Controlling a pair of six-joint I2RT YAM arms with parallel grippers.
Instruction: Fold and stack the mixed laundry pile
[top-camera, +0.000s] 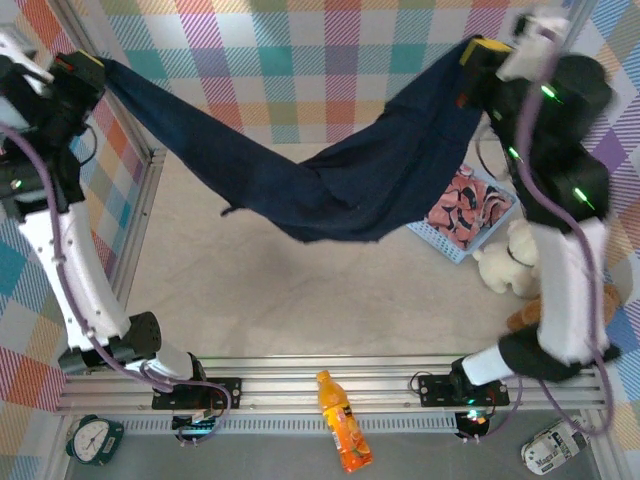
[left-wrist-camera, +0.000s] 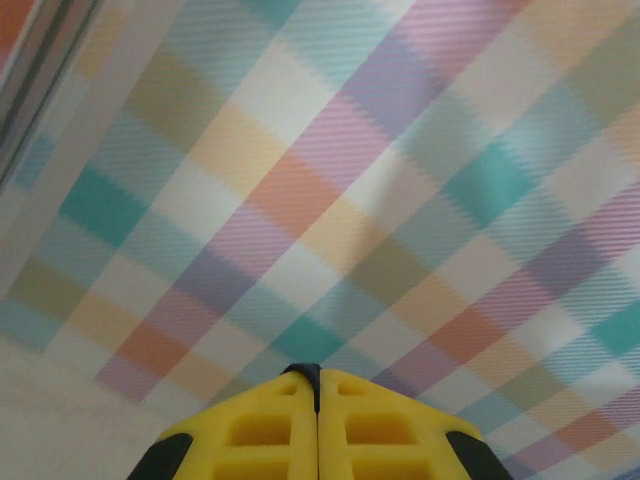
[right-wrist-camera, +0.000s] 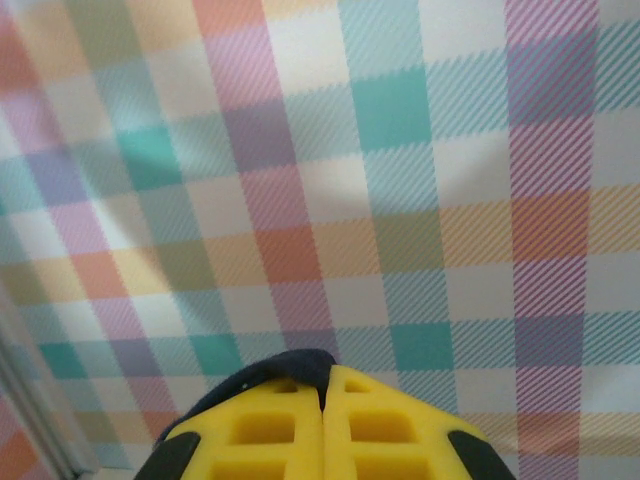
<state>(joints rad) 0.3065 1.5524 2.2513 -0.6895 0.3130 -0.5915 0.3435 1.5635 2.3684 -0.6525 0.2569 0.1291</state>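
Between the two raised end effectors, the navy trousers (top-camera: 330, 180) hang in a long sagging sling above the surface (top-camera: 280, 300), apart from it. The left end effector (top-camera: 88, 66) is pinched closed on one end of the cloth, and the right end effector (top-camera: 482, 52) is pinched closed on the other. In each wrist view the yellow fingers (left-wrist-camera: 270, 425) meet with a sliver of dark fabric caught at their tips, and the plaid wall (right-wrist-camera: 400, 150) lies beyond. Below the right end effector, the pink garment (top-camera: 468, 205) lies bunched in the light blue basket (top-camera: 440, 238), not yet taken out.

By the look of it the task is at an early stage. The trousers are lifted and spread but carry no fold, nothing lies folded on the surface, and no stack exists. What is left is to lay the trousers flat, fold them, fetch the pink garment, fold it and set one on the other.

Two teddy bears (top-camera: 510, 262) sit beside the basket, below the right end effector. They and the basket could snag a hem as the cloth comes down on that side. The stretch of surface under the sag seems the likely place to lay it. An orange bottle (top-camera: 343, 435) and an alarm clock (top-camera: 95, 438) lie on the near side of the arm bases, well apart from both end effectors
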